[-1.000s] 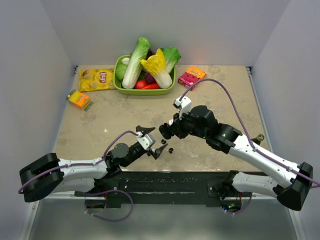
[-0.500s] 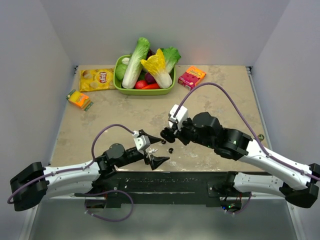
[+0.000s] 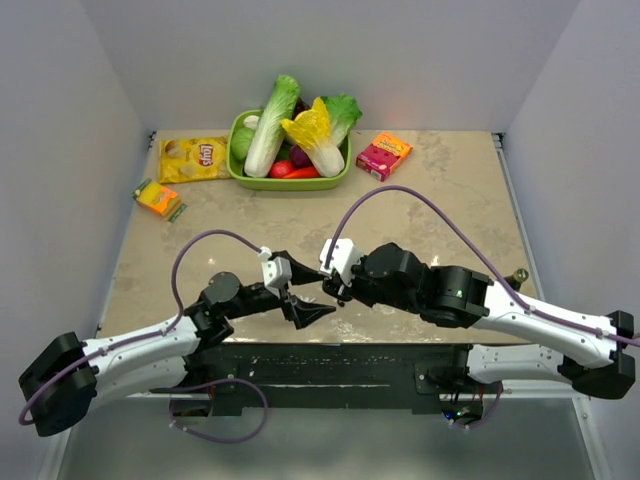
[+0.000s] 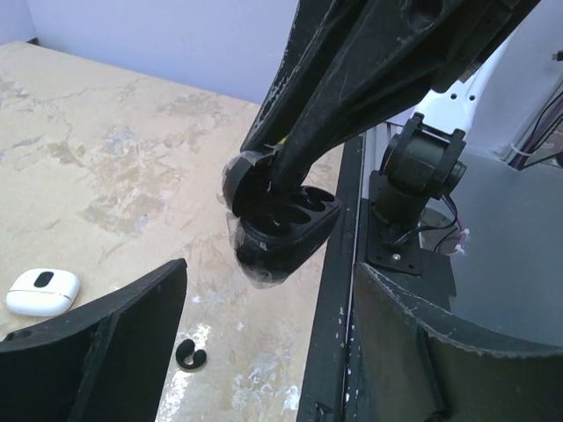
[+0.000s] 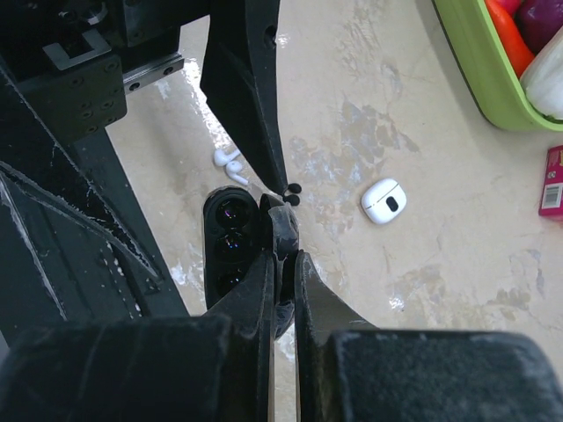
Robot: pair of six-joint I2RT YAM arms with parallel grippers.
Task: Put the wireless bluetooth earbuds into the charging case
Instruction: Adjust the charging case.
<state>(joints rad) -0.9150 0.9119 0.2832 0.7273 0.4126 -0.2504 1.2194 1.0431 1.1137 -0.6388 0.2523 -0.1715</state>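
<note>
My right gripper (image 5: 281,264) is shut on the raised lid of a black charging case (image 5: 230,237), held open above the table with its dark wells showing. The left wrist view shows this black charging case (image 4: 281,224) hanging just ahead of my open left gripper (image 4: 264,352). A black earbud (image 4: 190,354) lies on the table below, between the left fingers. In the right wrist view the black earbud (image 5: 292,193) sits by a left fingertip. A white charging case (image 5: 384,200) with a dark spot and white earbuds (image 5: 227,164) lie on the table. From above, both grippers (image 3: 305,290) meet near the front edge.
A green bowl (image 3: 240,170) of vegetables stands at the back, with a yellow chips bag (image 3: 193,158), an orange box (image 3: 158,198) and a pink box (image 3: 383,154) around it. The black base rail (image 4: 339,290) runs along the table's near edge, right beside the left gripper.
The right arm has brought the black case nearer the front edge. My left gripper has swung right to meet it, and its jaws have narrowed somewhat.
</note>
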